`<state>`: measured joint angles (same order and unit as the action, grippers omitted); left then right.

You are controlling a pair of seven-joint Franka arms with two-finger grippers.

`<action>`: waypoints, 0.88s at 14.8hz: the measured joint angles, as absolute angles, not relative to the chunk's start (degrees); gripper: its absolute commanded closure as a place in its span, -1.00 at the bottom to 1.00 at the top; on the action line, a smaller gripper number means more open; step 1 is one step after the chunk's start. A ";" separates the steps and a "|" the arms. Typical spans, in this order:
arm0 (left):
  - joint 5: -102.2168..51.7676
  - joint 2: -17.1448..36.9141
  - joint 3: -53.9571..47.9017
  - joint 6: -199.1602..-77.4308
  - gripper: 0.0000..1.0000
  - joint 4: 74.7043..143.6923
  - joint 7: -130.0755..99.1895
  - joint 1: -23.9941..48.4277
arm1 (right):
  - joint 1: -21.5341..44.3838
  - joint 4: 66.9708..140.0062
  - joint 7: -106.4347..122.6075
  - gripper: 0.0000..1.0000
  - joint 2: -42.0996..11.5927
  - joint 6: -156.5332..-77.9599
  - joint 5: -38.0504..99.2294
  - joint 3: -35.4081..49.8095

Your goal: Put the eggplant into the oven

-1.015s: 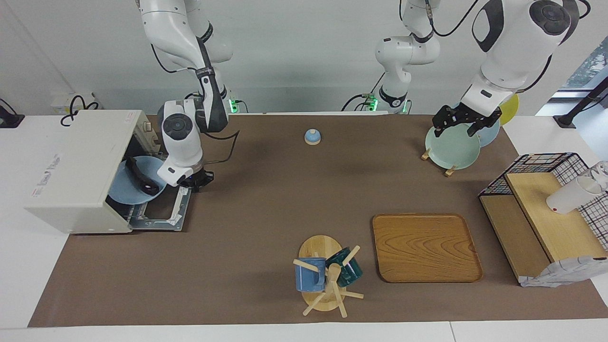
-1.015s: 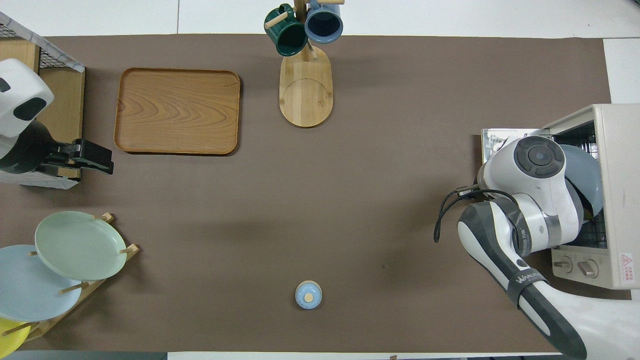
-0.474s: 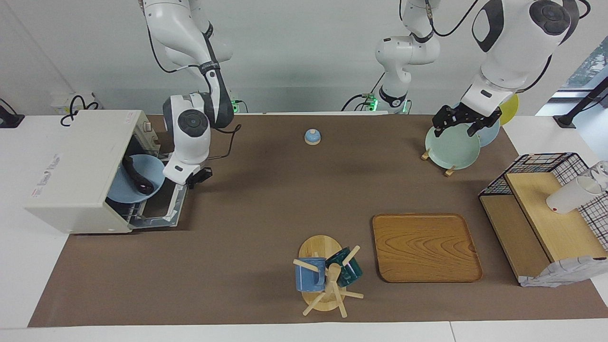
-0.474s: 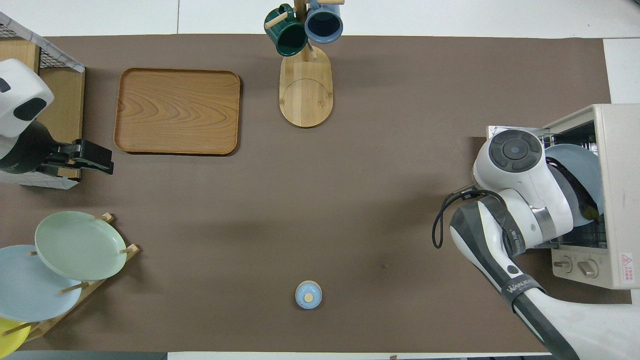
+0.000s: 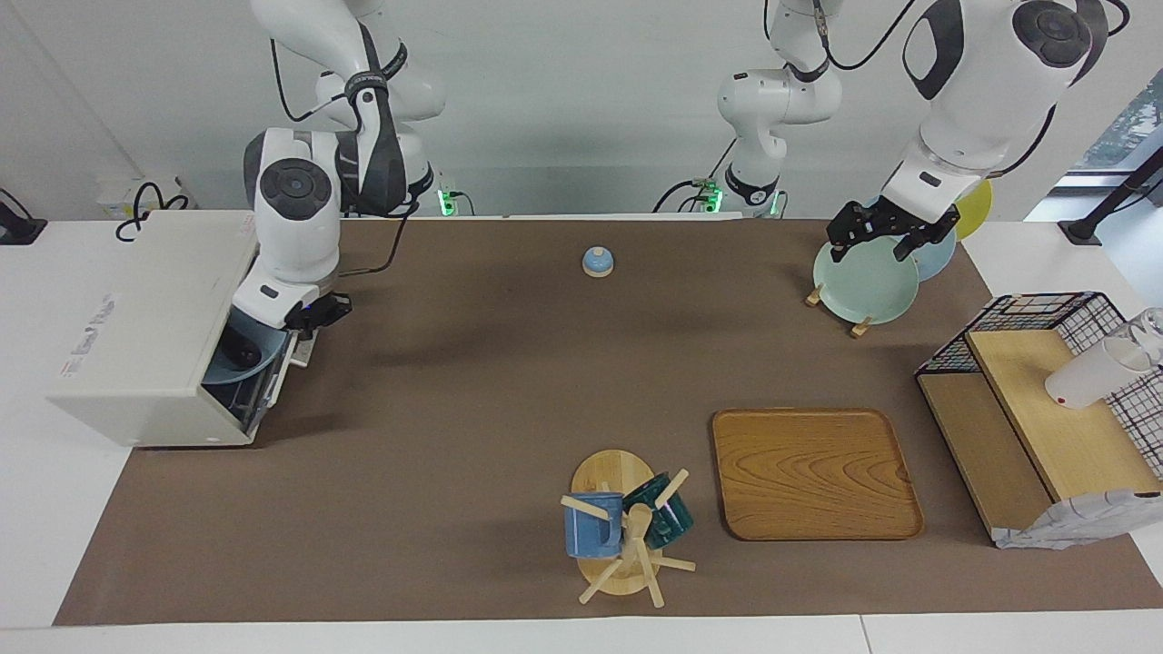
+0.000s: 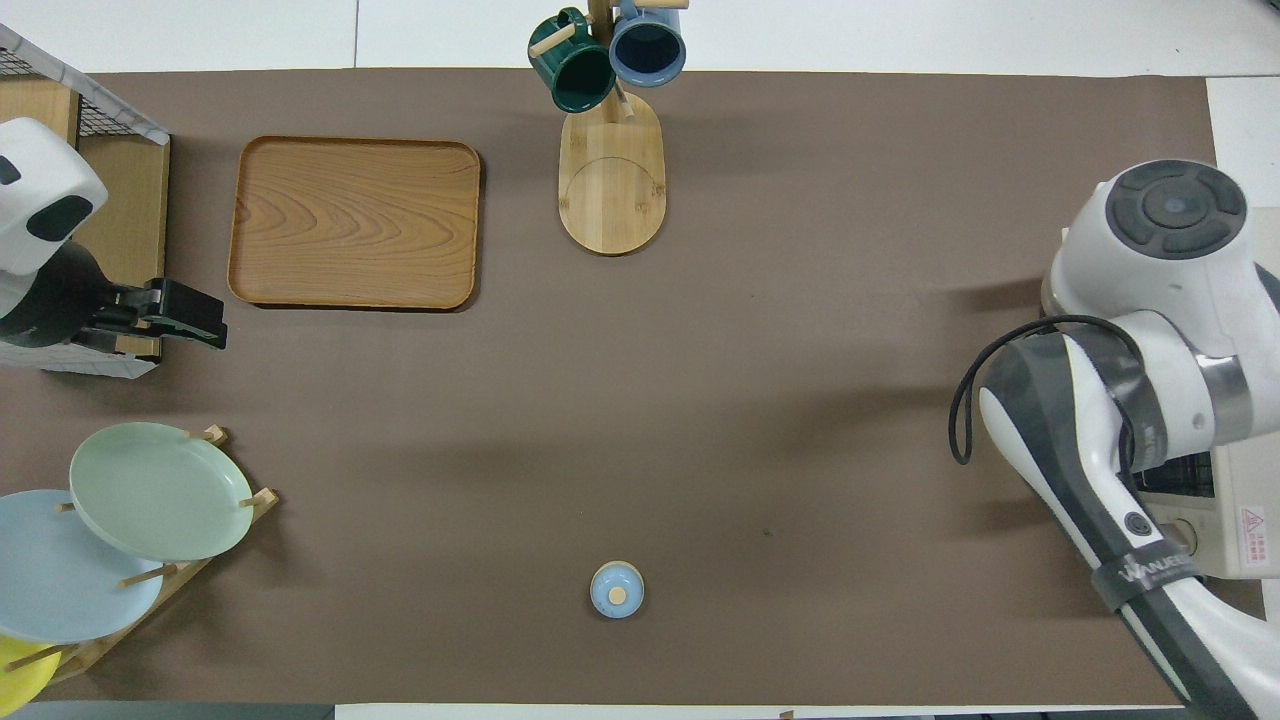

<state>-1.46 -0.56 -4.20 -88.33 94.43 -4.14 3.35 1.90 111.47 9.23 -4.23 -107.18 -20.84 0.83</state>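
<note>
The cream-white oven (image 5: 145, 318) stands at the right arm's end of the table. Its glass door (image 5: 275, 371) is tilted up, ajar by a narrow gap. Through the gap I see a blue plate (image 5: 232, 371) and a dark bit of the eggplant (image 5: 243, 349) on it, inside the oven. My right gripper (image 5: 313, 313) is at the door's top edge. In the overhead view the right arm covers most of the oven (image 6: 1245, 500), and the eggplant is hidden. My left gripper (image 5: 877, 238) waits open and empty beside the plate rack; it also shows in the overhead view (image 6: 175, 312).
A plate rack with a green plate (image 5: 863, 283) stands beside the left gripper. A small blue bell (image 5: 597, 262), a wooden tray (image 5: 815, 472), a mug tree with two mugs (image 5: 627, 527) and a wire shelf (image 5: 1045, 400) holding a white cup (image 5: 1095, 372) are on the table.
The right gripper rose and moved toward the oven, swinging the door from flat open up to nearly shut. The plate with the eggplant is now mostly hidden. The left arm has not moved.
</note>
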 measured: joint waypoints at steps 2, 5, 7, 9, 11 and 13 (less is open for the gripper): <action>-1.46 -0.56 -4.20 -88.33 -1.00 94.43 -4.14 3.35 | -0.24 111.01 12.25 1.00 -3.34 -106.55 -20.33 0.83; -1.46 -0.56 -4.20 -88.33 -1.00 94.43 -4.14 3.35 | -3.51 109.36 15.25 1.00 -1.62 -103.66 -16.94 0.57; -1.46 -0.56 -4.20 -88.33 -1.00 94.43 -4.14 3.35 | -3.61 104.22 15.26 0.90 -0.71 -98.74 -13.43 0.43; -1.46 -0.56 -4.20 -88.33 -1.00 94.43 -4.14 3.35 | -3.35 99.74 15.26 0.73 0.05 -94.40 -11.63 0.75; -1.46 -0.56 -4.20 -88.33 -1.00 94.43 -4.14 3.35 | -3.36 97.41 15.26 0.05 0.24 -91.55 -8.77 0.98; -1.46 -0.56 -4.20 -88.33 -1.00 94.43 -4.14 3.35 | -3.43 97.09 15.26 -1.00 0.19 -90.80 -6.32 0.85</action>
<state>-1.46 -0.56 -4.20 -88.33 94.43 -4.14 3.35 -3.43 97.09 15.26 0.19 -90.80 -6.32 0.85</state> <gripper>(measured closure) 0.000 0.736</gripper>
